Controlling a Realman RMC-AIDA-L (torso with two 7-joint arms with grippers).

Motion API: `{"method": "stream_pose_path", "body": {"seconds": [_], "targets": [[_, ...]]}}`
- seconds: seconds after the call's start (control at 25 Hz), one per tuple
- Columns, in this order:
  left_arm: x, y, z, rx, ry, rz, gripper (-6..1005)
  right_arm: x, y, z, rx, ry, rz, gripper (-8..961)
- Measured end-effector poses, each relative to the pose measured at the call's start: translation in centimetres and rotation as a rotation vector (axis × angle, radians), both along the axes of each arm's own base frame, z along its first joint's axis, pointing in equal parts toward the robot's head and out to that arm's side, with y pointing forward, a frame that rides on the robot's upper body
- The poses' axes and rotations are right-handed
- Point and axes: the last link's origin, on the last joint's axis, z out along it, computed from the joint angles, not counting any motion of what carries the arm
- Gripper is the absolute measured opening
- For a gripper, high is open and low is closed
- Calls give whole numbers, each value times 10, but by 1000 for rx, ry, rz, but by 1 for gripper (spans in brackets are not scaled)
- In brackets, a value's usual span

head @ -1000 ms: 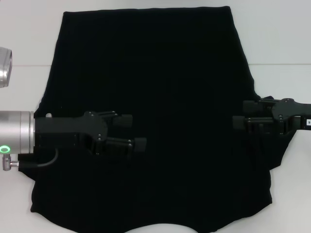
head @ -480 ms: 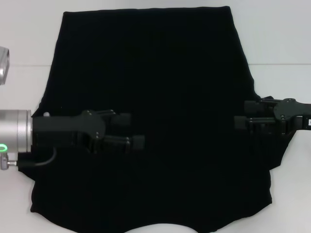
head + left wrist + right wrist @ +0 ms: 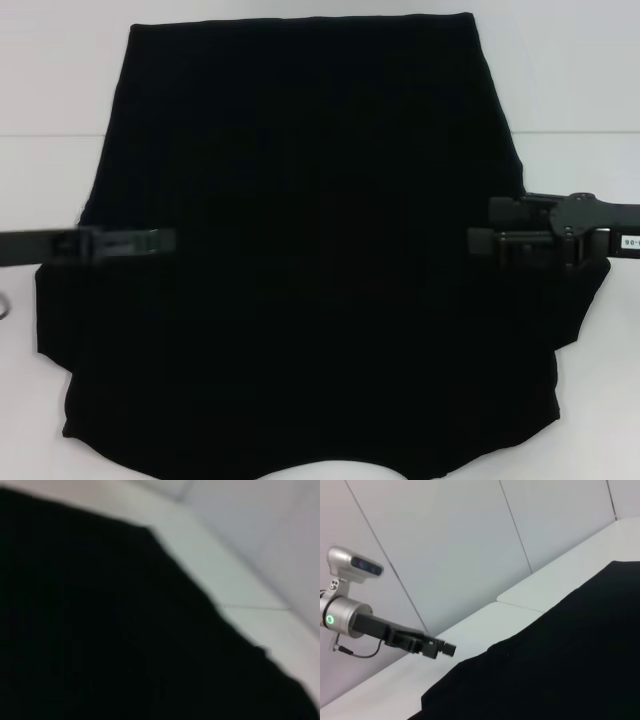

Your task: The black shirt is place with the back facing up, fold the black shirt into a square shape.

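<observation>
The left gripper reaches in from the left edge of the tabletop, a thin dark bar lying level over the left side of the black shirt. Seen edge-on like that, its fingers overlap into one flat line, though they are open. In the right wrist view the same gripper sticks out over the shirt's edge, apparently clear of the cloth.

The shirt is spread flat across the middle of the white tabletop, covering most of it, one straight edge along the far side and a curved edge at the near side. From the left wrist camera only the cloth, a strip of bare tabletop and the pale wall beyond show.

Further right, the right gripper comes in from the right edge, over the shirt's right side. Its two fingers lie apart, one a little farther from me than the other, with cloth showing between them.
</observation>
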Motion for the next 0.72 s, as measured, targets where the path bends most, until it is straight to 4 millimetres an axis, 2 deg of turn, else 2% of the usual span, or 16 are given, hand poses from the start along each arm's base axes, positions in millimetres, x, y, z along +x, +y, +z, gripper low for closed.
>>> {"method": "stream_pose_path", "body": {"seconds": [0.36,0.72], "targets": [[-39,-19,21,-9,97,257,950,-9,6,-5,4,7,12,883],[-58,-22,23,4,163,373,950,-12,11,-5,14,3,14,883]]}}
